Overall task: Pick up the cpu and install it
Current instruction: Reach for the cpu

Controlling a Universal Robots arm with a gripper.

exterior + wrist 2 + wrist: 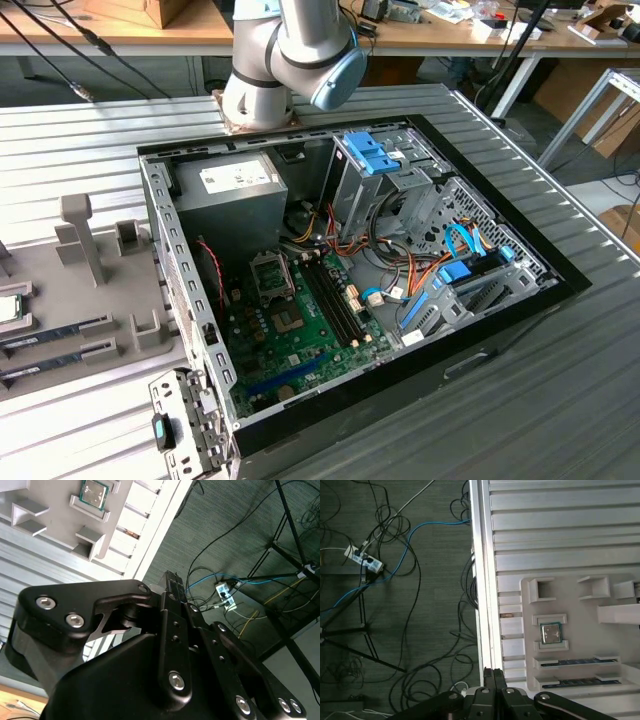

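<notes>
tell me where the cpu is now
The cpu lies in a square pocket of the grey tray, at the exterior view's far left, outside the case, next to the memory sticks.

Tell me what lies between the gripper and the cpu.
In the first wrist view, ribbed metal table slats and the grey tray's rim separate the gripper from the silvery square cpu.

Silver-grey cpu (551, 633), green-edged; blk tool (493, 672).

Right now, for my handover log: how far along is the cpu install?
Nothing done yet: the cpu lies in its pocket on the grey tray. The gripper holds nothing. Left: picking it up and seating it in the computer case.
</notes>
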